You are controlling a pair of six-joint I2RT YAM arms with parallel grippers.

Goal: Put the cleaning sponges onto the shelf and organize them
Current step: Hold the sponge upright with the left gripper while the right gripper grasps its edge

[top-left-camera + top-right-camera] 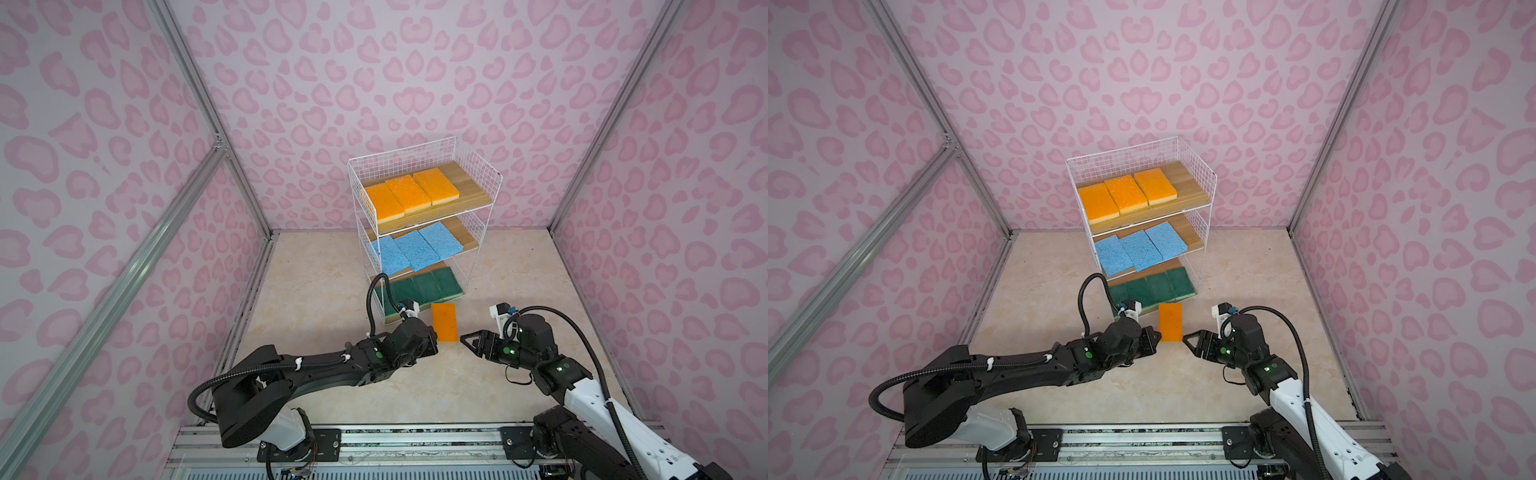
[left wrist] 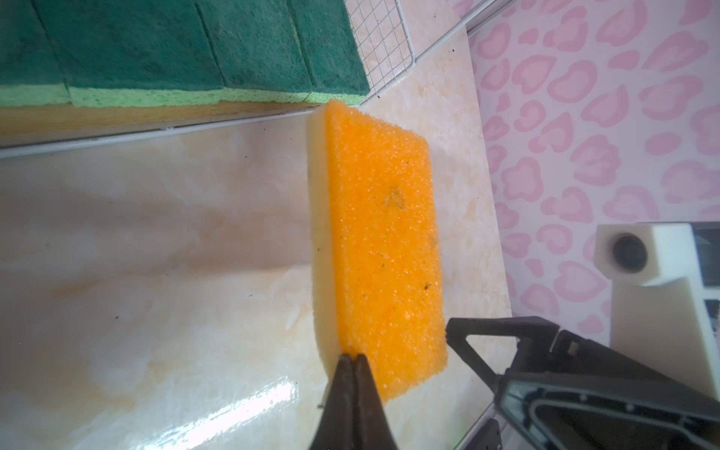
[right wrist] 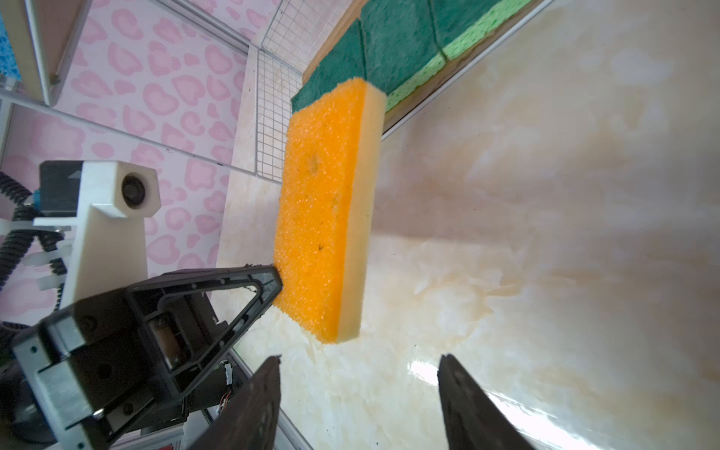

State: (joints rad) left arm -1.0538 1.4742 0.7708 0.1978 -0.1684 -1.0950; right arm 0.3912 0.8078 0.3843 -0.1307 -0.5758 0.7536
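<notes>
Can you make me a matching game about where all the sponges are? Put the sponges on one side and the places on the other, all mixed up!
Things:
1. three orange sponges
2. blue sponges
3. green sponges
4. lone orange sponge

Places:
a. bottom board
b. in the left gripper in front of the shelf
c. top board
d. middle board

Pairs: 1-c, 2-d, 3-a, 4-b
</notes>
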